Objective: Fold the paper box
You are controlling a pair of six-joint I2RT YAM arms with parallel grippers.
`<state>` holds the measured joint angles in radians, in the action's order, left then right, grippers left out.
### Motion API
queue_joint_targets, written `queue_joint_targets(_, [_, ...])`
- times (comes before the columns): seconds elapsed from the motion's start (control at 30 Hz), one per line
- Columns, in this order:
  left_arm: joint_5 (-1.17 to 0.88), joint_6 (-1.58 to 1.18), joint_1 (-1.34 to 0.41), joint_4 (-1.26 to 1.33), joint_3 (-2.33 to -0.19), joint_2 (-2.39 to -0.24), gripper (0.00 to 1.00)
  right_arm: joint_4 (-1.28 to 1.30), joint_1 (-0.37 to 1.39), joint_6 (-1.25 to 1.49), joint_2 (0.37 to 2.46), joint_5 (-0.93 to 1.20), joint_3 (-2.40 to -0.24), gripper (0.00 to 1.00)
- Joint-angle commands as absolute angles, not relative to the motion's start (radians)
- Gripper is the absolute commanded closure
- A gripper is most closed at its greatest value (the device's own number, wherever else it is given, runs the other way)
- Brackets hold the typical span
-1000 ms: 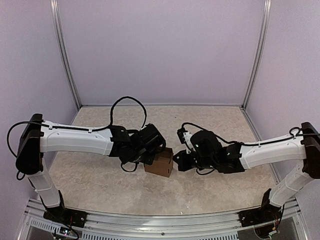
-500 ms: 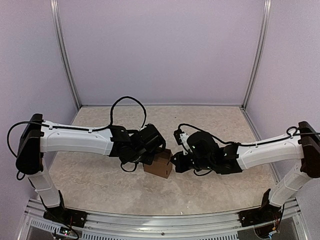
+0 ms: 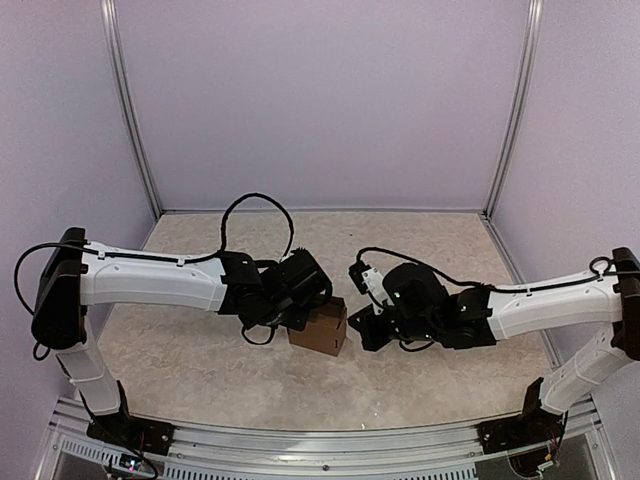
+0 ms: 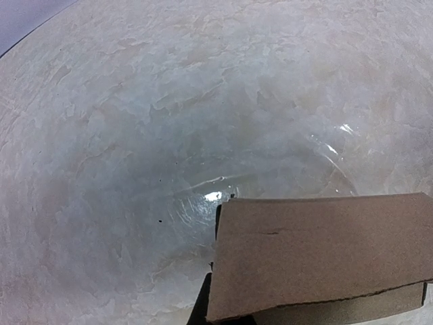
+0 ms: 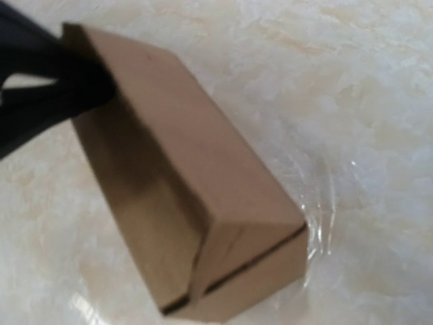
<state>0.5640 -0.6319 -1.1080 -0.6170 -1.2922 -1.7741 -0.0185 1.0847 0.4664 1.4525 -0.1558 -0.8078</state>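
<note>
Your paper box [image 3: 319, 329] sits folded into a small brown block near the middle of the marbled worktop [image 3: 190, 365], between the 2 arms. Your left pincer [image 3: 299, 318] is closed down with no gap and rests against the box's far-left corner; its black body hides that corner from the top camera, so you cannot tell whether it nips a flap or only presses there. From the right wrist, the same pincer [image 5: 51, 81] shows as a dark shape against the upper-left end of the box [image 5: 203, 196], whose near end shows a seam where 2 panels meet. Your right pincer [image 3: 363, 329] is also fully closed, holds nothing and hangs just beside the box's right face. In the left wrist view, a flat cardboard panel [image 4: 325, 250] fills the lower right and covers the fingertips. A black cable [image 3: 255, 195] loops above the left forearm. Lilac walls [image 3: 320, 100] and 2 metal posts [image 3: 130, 110] close in the far side.
</note>
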Motion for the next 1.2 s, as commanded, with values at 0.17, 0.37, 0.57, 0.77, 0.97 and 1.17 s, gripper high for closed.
queue_joint_targets(0.17, [0.537,-0.635,-1.124,-0.634,-1.300,-1.798,1.00,-0.043,1.048,0.376,1.403,-0.037,-0.773,0.95])
queue_joint_targets(0.37, [0.538,-0.632,-1.124,-0.637,-1.305,-1.798,1.00,-0.076,1.012,0.392,1.417,-0.003,-0.779,0.91])
queue_joint_targets(0.57, [0.538,-0.629,-1.125,-0.637,-1.304,-1.798,1.00,-0.083,0.996,0.394,1.435,0.049,-0.792,0.93])
queue_joint_targets(0.77, [0.538,-0.627,-1.124,-0.637,-1.305,-1.799,1.00,-0.092,0.996,0.397,1.460,0.067,-0.805,0.97])
queue_joint_targets(0.97, [0.540,-0.627,-1.125,-0.637,-1.304,-1.799,1.00,-0.098,0.996,0.392,1.476,0.070,-0.816,1.00])
queue_joint_targets(1.17, [0.541,-0.627,-1.127,-0.634,-1.302,-1.799,1.00,-0.105,0.995,0.391,1.493,0.072,-0.834,1.00])
